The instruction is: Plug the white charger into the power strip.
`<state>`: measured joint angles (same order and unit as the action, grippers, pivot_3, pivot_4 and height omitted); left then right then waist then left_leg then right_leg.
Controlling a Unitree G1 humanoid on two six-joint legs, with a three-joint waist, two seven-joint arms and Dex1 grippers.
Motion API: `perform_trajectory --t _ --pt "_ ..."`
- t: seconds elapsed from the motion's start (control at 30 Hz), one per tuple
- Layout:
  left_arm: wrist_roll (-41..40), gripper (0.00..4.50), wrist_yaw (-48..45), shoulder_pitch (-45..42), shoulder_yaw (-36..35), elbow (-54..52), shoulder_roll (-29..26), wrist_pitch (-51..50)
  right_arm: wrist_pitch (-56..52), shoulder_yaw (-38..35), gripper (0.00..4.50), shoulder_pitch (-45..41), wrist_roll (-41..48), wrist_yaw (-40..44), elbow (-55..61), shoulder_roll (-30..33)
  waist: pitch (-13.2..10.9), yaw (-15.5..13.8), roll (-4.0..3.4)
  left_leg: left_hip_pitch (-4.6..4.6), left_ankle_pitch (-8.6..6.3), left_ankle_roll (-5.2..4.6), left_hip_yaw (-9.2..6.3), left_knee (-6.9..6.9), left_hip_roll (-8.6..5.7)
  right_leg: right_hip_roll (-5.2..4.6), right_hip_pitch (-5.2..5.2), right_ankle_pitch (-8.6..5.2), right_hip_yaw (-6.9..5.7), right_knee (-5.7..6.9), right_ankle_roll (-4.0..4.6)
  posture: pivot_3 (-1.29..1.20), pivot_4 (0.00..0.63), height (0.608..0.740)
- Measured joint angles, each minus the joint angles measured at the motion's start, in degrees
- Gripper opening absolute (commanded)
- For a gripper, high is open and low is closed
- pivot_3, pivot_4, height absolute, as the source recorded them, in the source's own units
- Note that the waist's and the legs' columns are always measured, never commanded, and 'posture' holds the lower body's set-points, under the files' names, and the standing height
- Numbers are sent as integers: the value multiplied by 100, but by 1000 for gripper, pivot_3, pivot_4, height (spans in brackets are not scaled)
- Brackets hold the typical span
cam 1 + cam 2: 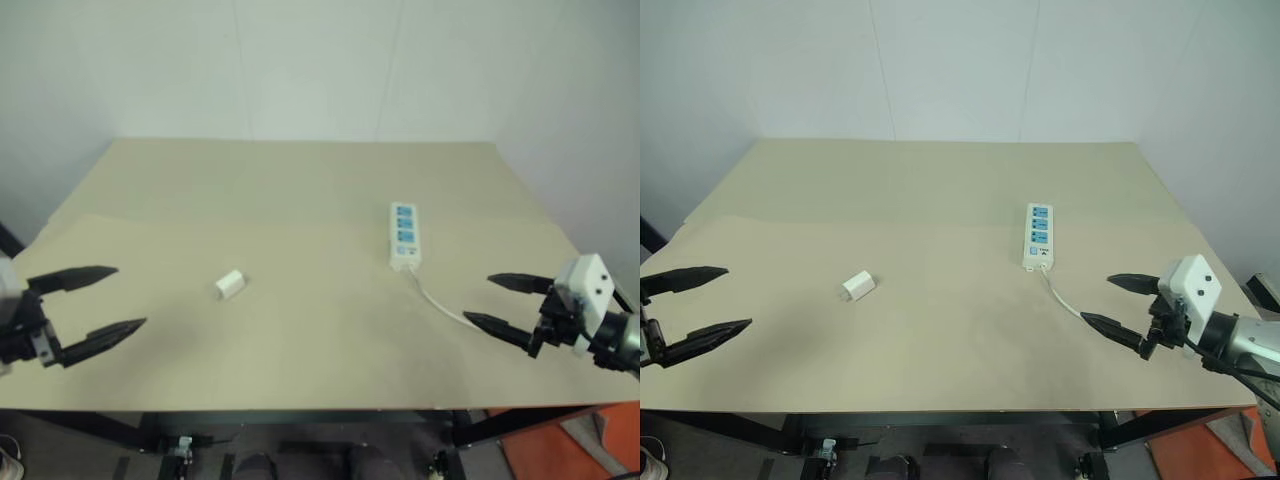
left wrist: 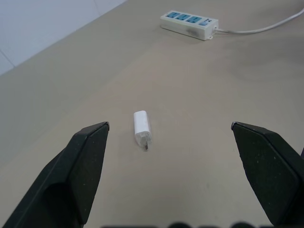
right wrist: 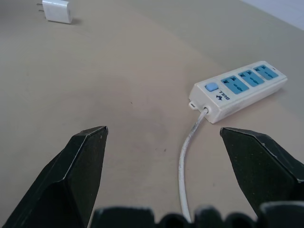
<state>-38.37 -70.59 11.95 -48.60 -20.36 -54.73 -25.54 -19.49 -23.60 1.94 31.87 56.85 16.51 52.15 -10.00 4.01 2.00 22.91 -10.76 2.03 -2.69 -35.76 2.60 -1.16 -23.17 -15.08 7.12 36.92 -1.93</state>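
I see both my left gripper (image 1: 108, 299) and right gripper (image 1: 492, 302) spread wide and empty, the white charger (image 1: 230, 285) lying left of centre, the power strip (image 1: 404, 235) well right of it.

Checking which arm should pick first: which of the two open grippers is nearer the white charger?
The left gripper. The white charger lies on the table's left half, just ahead of it; the right gripper sits by the power strip's cord instead.

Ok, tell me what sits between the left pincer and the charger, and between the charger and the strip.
Nothing visible: bare table lies between the open left pincer and the white charger, and between it and the power strip.
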Motion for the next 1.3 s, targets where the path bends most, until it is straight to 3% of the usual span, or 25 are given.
perform_trajectory --t 0.4,0.53,0.7,0.93,1.03,1.3 --pt "-136 4500 202 -81 46 -216 -15 -207 -203 -4 4477 58 64 -139 117 -28 0 0 0 -2 0 0 1 -1 0 0 2 1 0 2 -1 0 150 740" --pt "-170 4500 252 -151 146 -274 -15 -215 -388 429 4477 -298 -233 -762 186 -321 1 10 2 -5 0 0 1 -2 2 2 0 2 0 5 -1 0 150 740" --pt "-225 4500 298 -226 254 -345 -18 -221 -939 1443 4477 -969 -859 -1909 49 -1173 0 7 -1 -2 0 0 2 -1 0 2 -6 3 2 10 -1 0 150 740" --pt "-228 4500 353 -246 279 -356 -17 -222 -1174 2317 4477 -2169 -1969 -3277 -1283 -2171 0 10 -1 2 0 0 2 1 0 2 -9 18 -1 9 -27 0 150 740" --pt "-227 4500 353 -233 286 -357 -15 -217 -1185 2523 3862 -2545 -2265 -3458 -2008 -2389 0 14 -2 3 0 0 2 7 1 2 -11 19 -3 9 -28 0 150 740" --pt "-228 4500 352 0 268 -363 96 -208 -1084 2619 1088 -2807 -2380 -3185 -2454 -2498 0 10 -1 2 -1 -2 0 10 2 2 -8 16 -6 11 -26 0 150 740"
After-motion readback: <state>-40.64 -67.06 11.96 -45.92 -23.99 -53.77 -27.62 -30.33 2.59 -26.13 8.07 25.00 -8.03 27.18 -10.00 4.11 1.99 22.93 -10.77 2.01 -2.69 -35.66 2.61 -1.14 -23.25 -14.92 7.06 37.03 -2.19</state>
